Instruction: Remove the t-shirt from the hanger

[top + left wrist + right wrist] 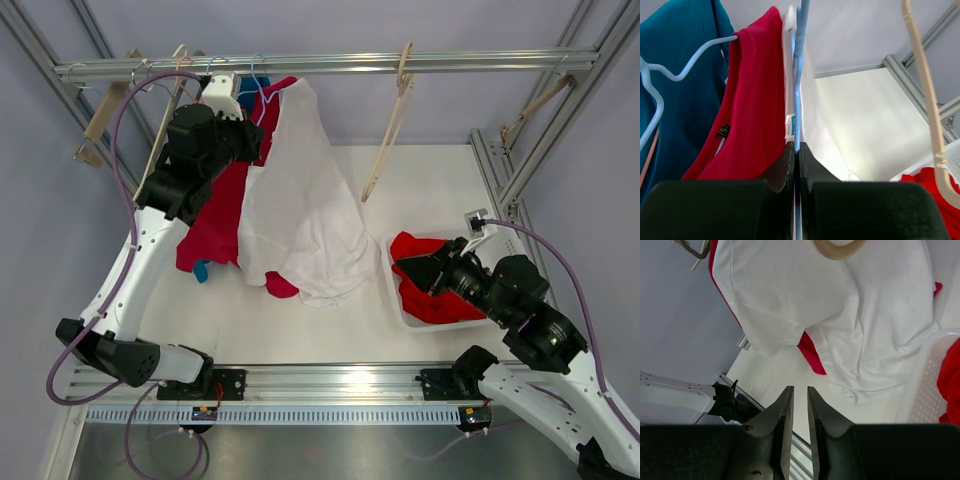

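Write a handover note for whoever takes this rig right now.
Left end effector: shut on the blue hanger, up at the rail.
Right end effector: slightly open, empty, over the bin.
White t-shirt: apparently on that hanger, hem draped onto the table. A crimson shirt and a teal shirt hang beside it.
Done: a red garment lies in the bin.
Left: pull the white t-shirt off the hanger.

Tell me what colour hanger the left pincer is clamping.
A light blue plastic hanger, clearest in the left wrist view.
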Controlling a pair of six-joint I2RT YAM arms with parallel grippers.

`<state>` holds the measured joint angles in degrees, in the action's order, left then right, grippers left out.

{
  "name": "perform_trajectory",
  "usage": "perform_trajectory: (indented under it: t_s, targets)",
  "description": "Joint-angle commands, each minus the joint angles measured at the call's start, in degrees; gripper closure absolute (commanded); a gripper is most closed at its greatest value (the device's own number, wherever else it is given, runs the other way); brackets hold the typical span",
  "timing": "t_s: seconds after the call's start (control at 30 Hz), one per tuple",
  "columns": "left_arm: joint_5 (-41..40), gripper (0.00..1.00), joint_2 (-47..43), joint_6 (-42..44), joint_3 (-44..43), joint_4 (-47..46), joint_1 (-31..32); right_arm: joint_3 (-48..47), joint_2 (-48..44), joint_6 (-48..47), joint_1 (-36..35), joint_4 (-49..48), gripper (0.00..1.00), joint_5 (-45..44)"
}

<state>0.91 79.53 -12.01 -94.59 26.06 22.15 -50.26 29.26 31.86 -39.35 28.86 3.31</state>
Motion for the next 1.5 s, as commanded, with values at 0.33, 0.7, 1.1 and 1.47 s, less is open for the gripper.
perform_trajectory:
  t_s: [0.33,0.7,1.1,1.47]
  targets:
    - [5.77,1.0,-11.49,-4.07,0.54,-6.28,3.95,-10.55,12.74,-3.1,-10.64,-10.84,0.45,3.91]
    - [-0.64,1.0,-5.26,-0.47,-0.87,-11.99,3.95,-14.6,22.25,-6.02,-21.9,-13.48,0.41,-5.94]
    - [-2.75,1.0,-6.47,-1.79,2.46,-24.82,4.3,-15.83,25.93,-8.47,-23.93,-12.87,0.36,-10.6]
    - [-3.98,1.0,-28.1,-10.31,24.0,-28.0,5.97,-23.55,39.11,-12.34,-31.83,-18.3,0.01,-13.86]
